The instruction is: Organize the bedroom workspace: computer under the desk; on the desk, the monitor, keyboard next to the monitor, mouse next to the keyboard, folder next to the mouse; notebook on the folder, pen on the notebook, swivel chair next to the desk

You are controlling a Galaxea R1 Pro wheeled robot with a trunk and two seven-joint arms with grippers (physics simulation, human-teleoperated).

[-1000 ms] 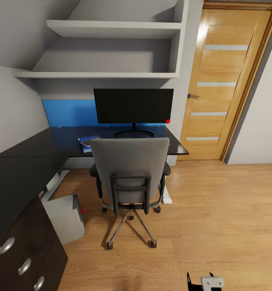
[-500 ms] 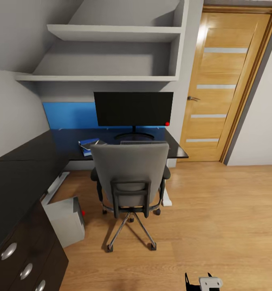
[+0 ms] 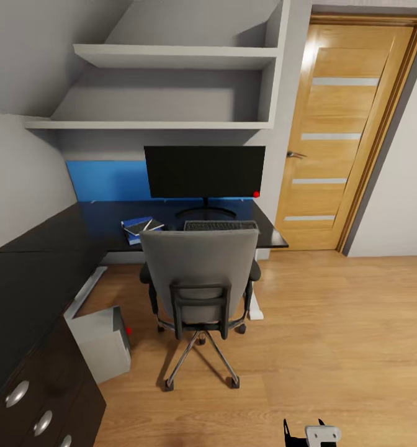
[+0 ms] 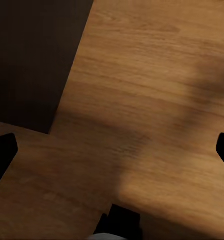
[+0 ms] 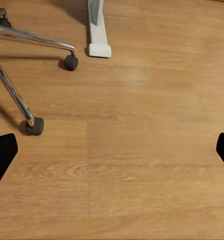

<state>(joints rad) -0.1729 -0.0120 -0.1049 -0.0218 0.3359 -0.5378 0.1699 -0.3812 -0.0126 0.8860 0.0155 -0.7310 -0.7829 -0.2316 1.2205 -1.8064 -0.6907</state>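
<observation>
The monitor (image 3: 204,172) stands at the back of the black desk (image 3: 41,248). In front of it lies the keyboard (image 3: 219,226). Left of the keyboard, the blue folder (image 3: 132,234) carries the dark notebook (image 3: 139,225) and the white pen (image 3: 147,225). The swivel chair (image 3: 199,273) faces the desk, its back towards me, and hides part of the desktop; the mouse is hidden. The computer (image 3: 103,341) stands on the floor under the desk's left wing. My left gripper (image 4: 112,150) and right gripper (image 5: 112,150) both hang open over the floor, holding nothing.
An oak door (image 3: 342,130) is shut at the right, with open plank floor (image 3: 332,335) before it. Dark drawers (image 3: 35,416) stand at the near left. The chair's chrome base (image 5: 22,37) and a white desk foot (image 5: 98,30) lie ahead of my right gripper.
The whole head view has shifted, so the camera moved; the keyboard and the folder stack now show above the chair back. Nothing on the desk has moved.
</observation>
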